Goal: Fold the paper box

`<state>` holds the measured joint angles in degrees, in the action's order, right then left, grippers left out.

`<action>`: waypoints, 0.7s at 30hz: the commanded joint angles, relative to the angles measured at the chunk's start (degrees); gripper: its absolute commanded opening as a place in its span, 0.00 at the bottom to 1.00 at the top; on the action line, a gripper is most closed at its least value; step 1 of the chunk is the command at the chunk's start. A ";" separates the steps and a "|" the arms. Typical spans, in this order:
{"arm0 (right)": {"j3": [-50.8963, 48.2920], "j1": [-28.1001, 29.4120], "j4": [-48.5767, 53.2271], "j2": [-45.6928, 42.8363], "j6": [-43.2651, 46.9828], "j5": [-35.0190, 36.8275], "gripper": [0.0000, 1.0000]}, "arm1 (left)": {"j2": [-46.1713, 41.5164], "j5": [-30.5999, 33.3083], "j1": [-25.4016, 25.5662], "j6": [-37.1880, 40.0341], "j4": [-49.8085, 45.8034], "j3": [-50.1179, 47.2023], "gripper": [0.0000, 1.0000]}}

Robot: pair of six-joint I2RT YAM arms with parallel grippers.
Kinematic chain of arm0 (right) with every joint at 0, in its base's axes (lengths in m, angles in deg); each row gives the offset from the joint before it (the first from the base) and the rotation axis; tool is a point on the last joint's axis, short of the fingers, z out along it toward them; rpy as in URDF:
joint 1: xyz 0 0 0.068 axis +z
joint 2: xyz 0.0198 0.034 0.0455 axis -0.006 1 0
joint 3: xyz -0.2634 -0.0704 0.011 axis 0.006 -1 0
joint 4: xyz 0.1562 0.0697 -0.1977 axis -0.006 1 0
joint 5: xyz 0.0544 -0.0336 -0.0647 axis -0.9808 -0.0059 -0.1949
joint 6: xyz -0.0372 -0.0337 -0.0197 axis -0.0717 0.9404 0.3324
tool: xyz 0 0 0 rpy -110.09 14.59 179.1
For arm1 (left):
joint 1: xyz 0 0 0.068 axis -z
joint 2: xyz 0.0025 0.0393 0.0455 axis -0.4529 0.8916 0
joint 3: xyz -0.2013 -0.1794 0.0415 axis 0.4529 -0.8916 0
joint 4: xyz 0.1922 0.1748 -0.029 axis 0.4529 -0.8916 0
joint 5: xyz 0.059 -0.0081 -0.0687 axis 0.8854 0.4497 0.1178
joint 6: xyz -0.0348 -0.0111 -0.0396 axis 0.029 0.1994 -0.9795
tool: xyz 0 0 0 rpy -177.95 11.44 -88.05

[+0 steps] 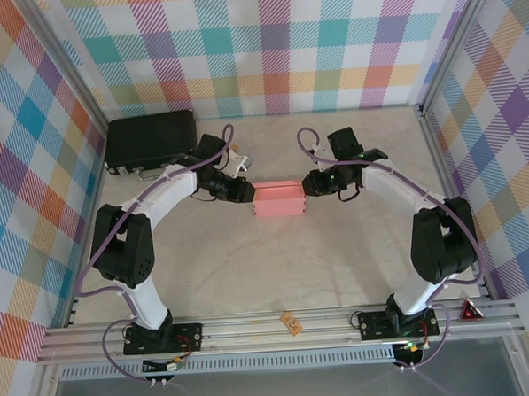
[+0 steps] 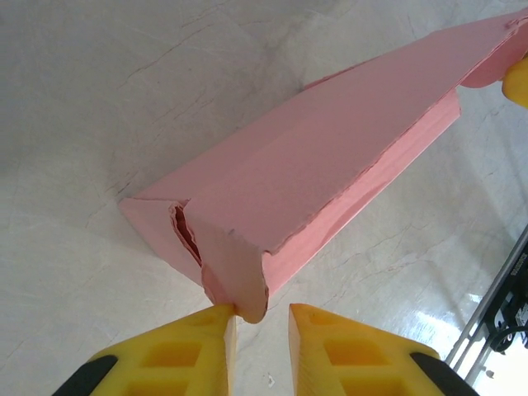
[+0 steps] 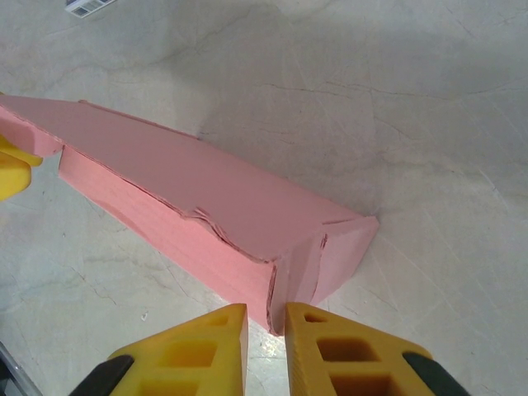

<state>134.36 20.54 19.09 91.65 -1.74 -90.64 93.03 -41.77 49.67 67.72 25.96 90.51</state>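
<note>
while lying flat on table (image 1: pixel 250 270), right of black case (image 1: pixel 150 139) and apart from it: paper box (image 1: pixel 278 200), lid edge crumpled. at box end nearer black case, left gripper (image 2: pixel 261 309), narrowly parted, flap tip touching one fingertip (image 2: pixel 216 318). at end farther from black case, right gripper (image 3: pixel 266 307), narrowly parted, box corner at gap.

Beige table (image 1: pixel 250 270): pink paper box (image 1: pixel 278 200) mid-table; black case (image 1: pixel 150 139) far-left corner.

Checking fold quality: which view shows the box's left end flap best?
Left wrist: that flap of the paper box is close up ahead of the left tool. Top external shows the box small; right wrist, its other end.
</note>
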 commanded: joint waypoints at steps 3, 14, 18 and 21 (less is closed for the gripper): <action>1.93 0.47 0.49 0.52 -0.22 -0.91 0.20 | 0.68 0.21 0.46 -0.09 -0.30 0.10 0.24; 2.70 0.47 0.75 0.18 -0.68 0.60 0.11 | 0.75 0.08 0.55 0.10 -0.45 0.08 0.24; 2.98 0.47 1.03 0.16 -0.59 0.68 0.10 | 0.78 0.28 0.55 0.07 -0.54 0.10 0.24; 3.10 0.48 1.22 0.26 -0.59 1.02 0.10 | 0.77 0.39 0.54 0.09 -0.63 0.14 0.24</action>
<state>135.44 20.65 19.31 91.65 -1.96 -89.50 93.03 -41.36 49.67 67.72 25.94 90.51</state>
